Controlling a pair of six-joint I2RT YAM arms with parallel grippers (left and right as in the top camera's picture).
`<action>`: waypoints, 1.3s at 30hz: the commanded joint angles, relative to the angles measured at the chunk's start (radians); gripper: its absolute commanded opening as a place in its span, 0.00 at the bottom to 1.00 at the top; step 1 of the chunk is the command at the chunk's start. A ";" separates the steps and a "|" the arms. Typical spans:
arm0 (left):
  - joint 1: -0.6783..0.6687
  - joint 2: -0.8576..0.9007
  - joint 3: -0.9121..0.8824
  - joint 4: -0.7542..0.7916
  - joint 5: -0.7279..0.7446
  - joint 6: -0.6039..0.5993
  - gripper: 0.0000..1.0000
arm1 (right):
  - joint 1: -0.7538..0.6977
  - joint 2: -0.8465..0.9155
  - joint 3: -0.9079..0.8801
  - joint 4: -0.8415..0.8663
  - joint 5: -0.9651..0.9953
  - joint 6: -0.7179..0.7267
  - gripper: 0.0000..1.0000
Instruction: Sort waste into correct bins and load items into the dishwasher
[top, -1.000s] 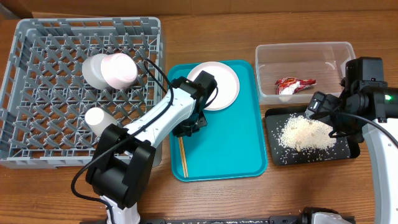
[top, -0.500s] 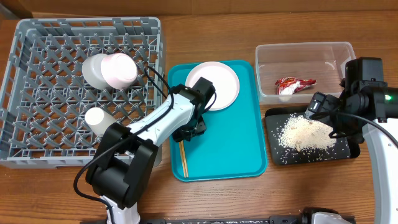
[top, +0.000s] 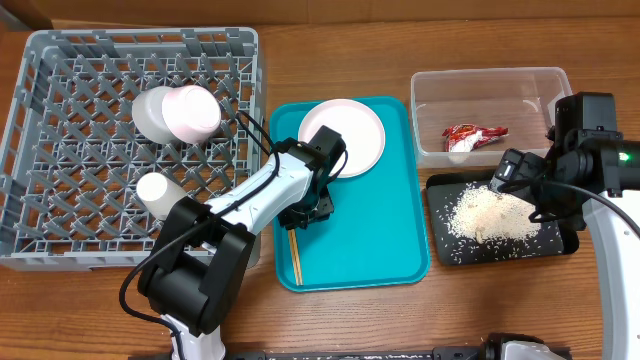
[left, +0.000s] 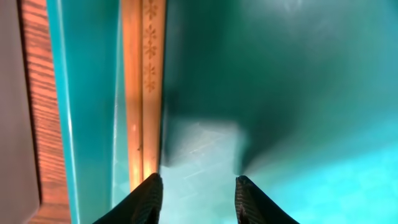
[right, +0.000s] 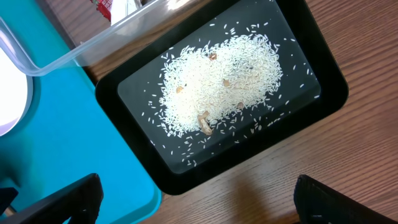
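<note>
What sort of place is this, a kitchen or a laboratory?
Likely a robot test bench staged as dish clearing: a wooden table, a grey dish rack, a teal tray, and rice in a black tray.

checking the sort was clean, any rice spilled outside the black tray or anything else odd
Nothing stands out. The rice lies scattered but wholly inside the black tray, none on the table around it, and the wrapper sits in the clear tub.

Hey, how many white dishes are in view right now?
3: a bowl and a small cup in the grey rack, and a plate on the teal tray. The left arm may hide more.
</note>
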 joint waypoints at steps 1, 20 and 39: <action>0.010 -0.023 -0.006 -0.014 0.008 0.015 0.44 | -0.005 -0.004 0.009 0.003 -0.001 -0.003 1.00; 0.037 -0.022 -0.009 -0.004 0.015 0.053 0.52 | -0.005 -0.004 0.009 0.002 -0.002 -0.002 1.00; 0.036 -0.021 -0.050 0.073 0.032 0.079 0.52 | -0.005 -0.004 0.009 0.002 -0.002 -0.002 1.00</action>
